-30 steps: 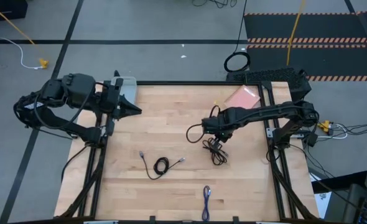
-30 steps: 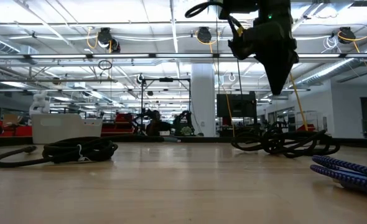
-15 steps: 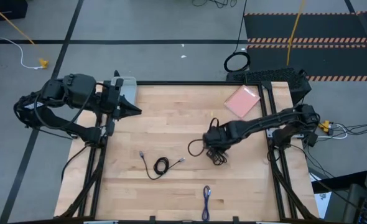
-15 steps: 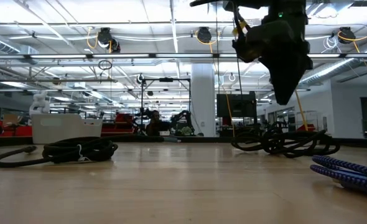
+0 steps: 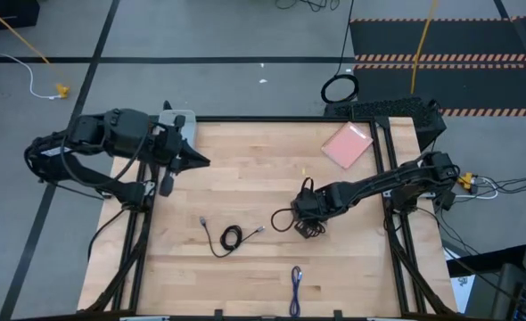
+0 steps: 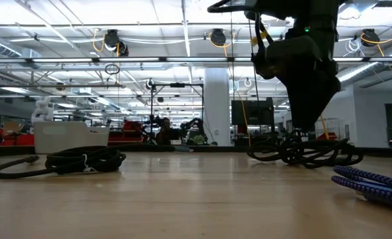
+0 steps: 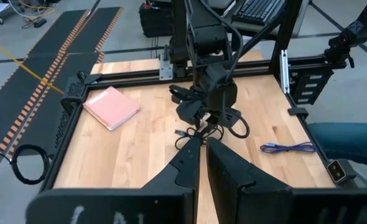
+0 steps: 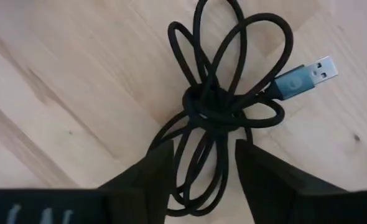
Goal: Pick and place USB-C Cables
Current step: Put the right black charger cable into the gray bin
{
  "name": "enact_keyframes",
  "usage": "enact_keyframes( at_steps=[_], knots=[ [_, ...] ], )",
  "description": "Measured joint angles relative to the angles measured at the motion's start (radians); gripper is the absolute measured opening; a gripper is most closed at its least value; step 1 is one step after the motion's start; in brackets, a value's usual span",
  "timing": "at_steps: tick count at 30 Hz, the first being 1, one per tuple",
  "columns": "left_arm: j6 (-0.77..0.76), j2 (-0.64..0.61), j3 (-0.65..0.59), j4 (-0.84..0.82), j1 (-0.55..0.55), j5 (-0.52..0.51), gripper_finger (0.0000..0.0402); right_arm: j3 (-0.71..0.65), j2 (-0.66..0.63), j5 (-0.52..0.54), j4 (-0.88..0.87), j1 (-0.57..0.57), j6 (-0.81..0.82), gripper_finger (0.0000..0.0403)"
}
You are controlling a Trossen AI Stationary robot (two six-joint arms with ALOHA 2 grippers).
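Fingers of the right gripper [image 8: 199, 163] are spread on either side of a knotted black cable [image 8: 224, 102], whose lower loops run between them; whether the pads touch the strands cannot be made out. A grey connector with a metal plug [image 8: 303, 77] sticks out of the bundle. In the high view this right gripper [image 5: 308, 225] is lowered over the coil on the right half of the table [image 5: 245, 160], and most of the coil is hidden beneath it. A second black cable [image 5: 231, 237] lies loose near the table's middle, and a blue-purple cable [image 5: 296, 283] lies by the near edge, partly cut off. The left gripper [image 7: 202, 149] is held with its fingers nearly pressed together, empty, over the far left corner.
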Motion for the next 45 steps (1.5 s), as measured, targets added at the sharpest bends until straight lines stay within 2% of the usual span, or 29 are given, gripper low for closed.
enact_keyframes(
  at_steps=[10,34,45],
  knots=[
    [0.014,0.026,0.0,0.002,0.0,0.0,0.0033,-0.006,0.0,0.02,0.039,0.042,0.023,0.018],
    [0.017,0.044,0.0,0.006,0.0,0.0,0.0033,-0.115,0.0,0.025,0.167,0.042,0.014,0.0179],
    [0.013,0.044,0.0,0.007,0.0,0.0,0.0033,-0.116,0.0,0.026,0.166,0.042,0.018,0.0112]
  ],
)
